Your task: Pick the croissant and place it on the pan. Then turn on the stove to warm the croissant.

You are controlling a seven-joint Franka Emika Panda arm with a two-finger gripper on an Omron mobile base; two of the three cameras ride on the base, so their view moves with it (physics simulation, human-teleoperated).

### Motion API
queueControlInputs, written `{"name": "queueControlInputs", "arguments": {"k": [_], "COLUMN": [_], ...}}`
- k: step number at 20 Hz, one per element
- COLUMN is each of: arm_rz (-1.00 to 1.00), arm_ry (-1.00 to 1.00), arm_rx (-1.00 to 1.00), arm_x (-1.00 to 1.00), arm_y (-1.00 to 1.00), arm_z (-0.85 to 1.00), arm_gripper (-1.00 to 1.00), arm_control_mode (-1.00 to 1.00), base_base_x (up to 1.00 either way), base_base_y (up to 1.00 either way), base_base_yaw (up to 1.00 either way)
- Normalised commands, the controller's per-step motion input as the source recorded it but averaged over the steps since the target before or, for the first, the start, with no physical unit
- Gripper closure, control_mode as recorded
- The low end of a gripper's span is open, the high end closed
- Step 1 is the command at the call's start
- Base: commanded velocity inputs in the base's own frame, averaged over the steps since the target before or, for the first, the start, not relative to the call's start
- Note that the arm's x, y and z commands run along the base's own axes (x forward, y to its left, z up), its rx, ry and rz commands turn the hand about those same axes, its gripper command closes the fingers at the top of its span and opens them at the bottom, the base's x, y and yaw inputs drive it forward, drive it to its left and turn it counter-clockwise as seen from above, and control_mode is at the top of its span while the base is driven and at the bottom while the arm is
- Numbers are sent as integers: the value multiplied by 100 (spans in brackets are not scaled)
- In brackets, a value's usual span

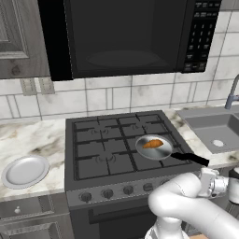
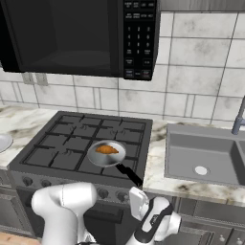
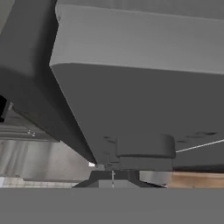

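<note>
The orange-brown croissant (image 1: 153,144) (image 2: 107,150) lies inside the small silver pan (image 1: 163,151) (image 2: 117,156), which sits on the front right burner of the dark stove (image 1: 98,149) (image 2: 62,153). The pan's black handle points toward the front right counter edge. My arm is folded low in front of the stove's right end, below the row of front knobs (image 1: 108,193) (image 2: 102,193). In the hand view my gripper (image 3: 113,176) is shut and empty, with its dark tips together. It is pressed close to a grey panel with a rounded grey knob-like shape (image 3: 144,146) just above the tips.
A grey-white plate (image 1: 25,170) (image 2: 2,142) rests on the marble counter left of the stove. A sink (image 1: 205,122) (image 2: 182,143) with a faucet (image 1: 232,95) lies to the right. A black microwave (image 1: 126,35) (image 2: 72,33) hangs above the burners.
</note>
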Motion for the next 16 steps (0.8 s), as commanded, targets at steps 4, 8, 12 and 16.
{"name": "queueControlInputs", "arguments": {"k": [4, 8, 12, 16], "arm_rz": [0, 0, 0, 0], "arm_ry": [0, 0, 0, 0], "arm_rx": [0, -1, -1, 0], "arm_x": [8, 8, 9, 13], "arm_y": [6, 6, 4, 1], "arm_z": [-9, -15, -12, -14], "arm_gripper": [100, 100, 100, 100], "arm_control_mode": [-100, -100, -100, -100], "base_base_x": [0, 0, 0, 0], "base_base_y": [0, 0, 0, 0], "base_base_yaw": [0, 0, 0, 0]}}
